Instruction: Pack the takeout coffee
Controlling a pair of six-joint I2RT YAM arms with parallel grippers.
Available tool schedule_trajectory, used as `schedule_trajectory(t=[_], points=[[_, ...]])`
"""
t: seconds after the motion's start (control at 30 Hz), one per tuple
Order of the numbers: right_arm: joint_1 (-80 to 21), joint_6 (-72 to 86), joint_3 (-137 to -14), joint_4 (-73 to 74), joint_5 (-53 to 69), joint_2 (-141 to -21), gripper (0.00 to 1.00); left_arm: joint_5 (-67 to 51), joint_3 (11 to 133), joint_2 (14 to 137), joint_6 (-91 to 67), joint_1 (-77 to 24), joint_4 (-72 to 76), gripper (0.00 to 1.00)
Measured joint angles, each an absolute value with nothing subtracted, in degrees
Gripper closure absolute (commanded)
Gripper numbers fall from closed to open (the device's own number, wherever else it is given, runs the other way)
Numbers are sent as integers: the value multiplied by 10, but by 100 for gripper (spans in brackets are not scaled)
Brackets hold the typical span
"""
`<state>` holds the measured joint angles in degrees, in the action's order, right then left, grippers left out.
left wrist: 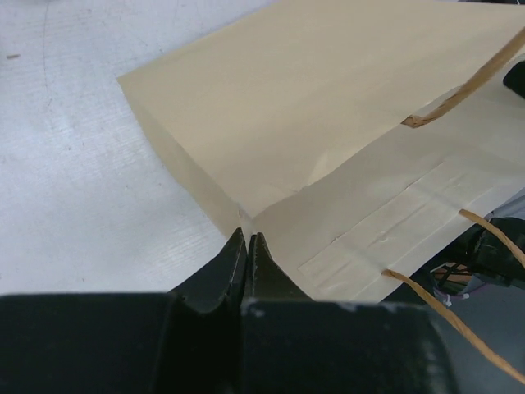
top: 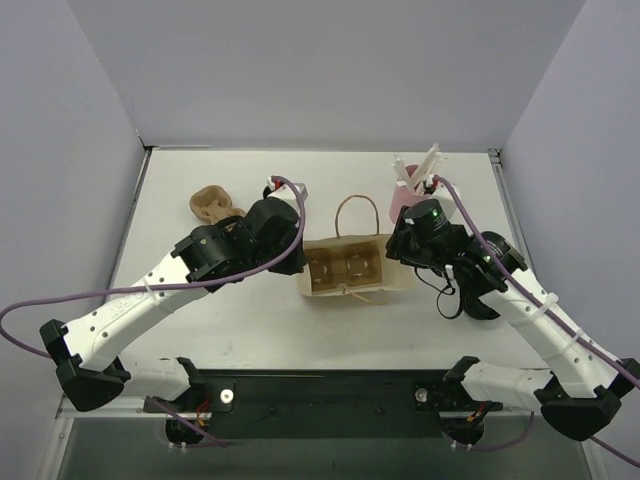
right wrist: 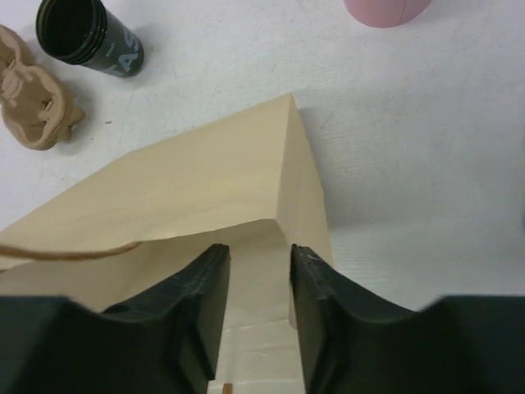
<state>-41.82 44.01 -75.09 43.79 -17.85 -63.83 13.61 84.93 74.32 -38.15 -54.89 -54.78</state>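
Left wrist view: my left pincer [left wrist: 247, 240] is clenched on a corner of the tan paper bag [left wrist: 328, 123]. My right pincer [right wrist: 260, 253] is released, astride its rim.

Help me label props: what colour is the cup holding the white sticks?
The cup is pink, clearest in the top external view.

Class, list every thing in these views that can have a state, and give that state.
bag: standing, mouth open.
tray: inside the bag, pockets empty.
spare tray: flat on the table.
tumbler: lid off.
pink cup: upright, holding white sticks.
left gripper: shut, tips at the bag's corner.
right gripper: open, astride the bag's edge.
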Motion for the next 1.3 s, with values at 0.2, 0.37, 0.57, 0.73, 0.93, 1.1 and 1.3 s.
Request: schedule_trajectory(t=[0.2, 0.37, 0.57, 0.73, 0.93, 1.1, 1.3], points=[[-418, 376, -759, 440, -156, -592, 38, 113, 782, 713, -340, -529, -477, 100], [-396, 342, -801, 452, -170, -542, 33, 72, 716, 670, -300, -515, -426, 100], [-209, 291, -799, 470, -173, -551, 21, 35, 691, 646, -279, -513, -393, 100], [-45, 255, -758, 476, -131, -622, 9, 12, 661, 631, -278, -513, -370, 100], [88, 216, -730, 473, -65, -729, 18, -13, 617, 603, -278, -513, -352, 100], [163, 189, -730, 462, -18, -785, 18, -25, 605, 593, -279, -513, -338, 100], [195, 164, -730, 446, 31, -841, 18, -33, 587, 580, -285, -513, -331, 100]])
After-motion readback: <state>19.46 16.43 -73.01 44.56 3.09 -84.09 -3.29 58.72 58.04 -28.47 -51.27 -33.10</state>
